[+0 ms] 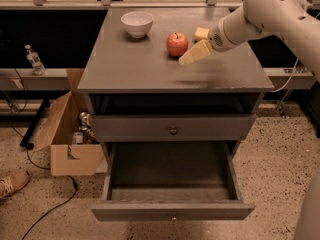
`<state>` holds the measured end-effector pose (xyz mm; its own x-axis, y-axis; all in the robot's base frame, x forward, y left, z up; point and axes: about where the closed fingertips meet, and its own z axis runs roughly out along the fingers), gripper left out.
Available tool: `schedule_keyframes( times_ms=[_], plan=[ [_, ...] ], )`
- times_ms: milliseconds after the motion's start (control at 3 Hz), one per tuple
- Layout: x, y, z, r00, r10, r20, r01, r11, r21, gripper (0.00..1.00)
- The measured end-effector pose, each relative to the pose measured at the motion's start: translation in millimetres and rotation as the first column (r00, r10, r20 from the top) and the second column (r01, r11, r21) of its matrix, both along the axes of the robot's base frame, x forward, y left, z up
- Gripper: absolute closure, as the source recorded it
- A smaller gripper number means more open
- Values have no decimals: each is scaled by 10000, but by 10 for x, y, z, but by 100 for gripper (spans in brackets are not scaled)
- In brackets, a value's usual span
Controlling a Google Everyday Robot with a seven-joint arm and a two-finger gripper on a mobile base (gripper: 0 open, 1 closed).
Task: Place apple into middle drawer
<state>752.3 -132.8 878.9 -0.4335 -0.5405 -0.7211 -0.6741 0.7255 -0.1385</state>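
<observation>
The red apple (177, 44) stands on top of the grey cabinet (125, 69), right of centre. My gripper (187, 57) hangs just to the apple's right and slightly in front, its pale fingers (196, 53) pointing down-left at it, close to it. The middle drawer (172, 211) is pulled wide open at the bottom, its dark interior bare. The drawer above it (173, 127) with a round knob is shut.
A white bowl (137, 23) stands at the cabinet top's back left. A yellow sponge (201, 33) lies behind my arm. A cardboard box (70, 134) with clutter stands on the floor left of the cabinet, by a cable and a shoe (12, 182).
</observation>
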Motion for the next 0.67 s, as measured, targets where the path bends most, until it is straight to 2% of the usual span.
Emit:
schedule_keyframes(
  times_ms=[667],
  plan=[
    [223, 153, -61, 9964, 720, 456, -760, 9929, 916, 0]
  ],
)
